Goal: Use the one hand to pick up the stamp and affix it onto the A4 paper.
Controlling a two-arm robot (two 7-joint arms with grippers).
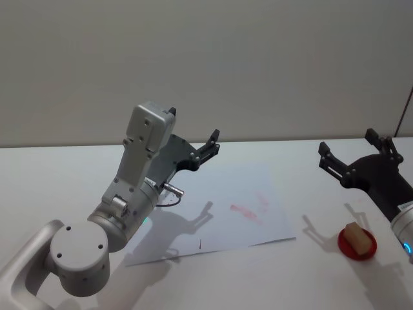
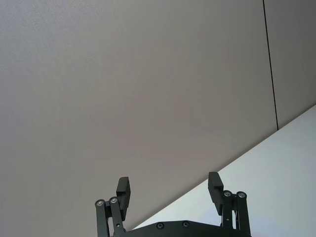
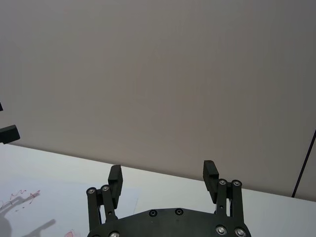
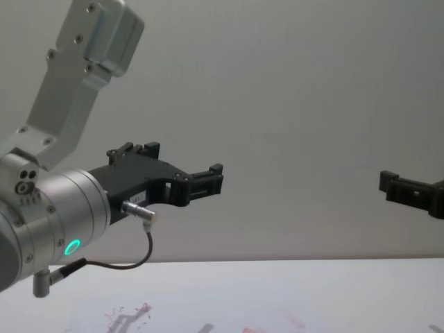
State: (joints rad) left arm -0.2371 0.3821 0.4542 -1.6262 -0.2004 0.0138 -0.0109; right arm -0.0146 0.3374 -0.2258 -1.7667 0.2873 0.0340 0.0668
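The right hand (image 1: 347,143) hangs in the air above the surface (image 1: 297,161). Its slim black fingers are spread wide with nothing between them, and they point toward the pale wall (image 1: 258,64). The stamp (image 1: 359,236), a small wood-coloured block, sits in a red dish (image 1: 361,256) on the surface. It is lower than that hand, behind its fingertips on the robot's side, close to its wrist. The A4 paper (image 1: 219,216) lies flat on the surface to the left of the right hand, apart from the dish, and carries faint red ink marks (image 1: 248,210). The left hand (image 1: 210,147) is raised at the paper's far left part, also released and empty, level with the right hand in the chest view and well apart from it.
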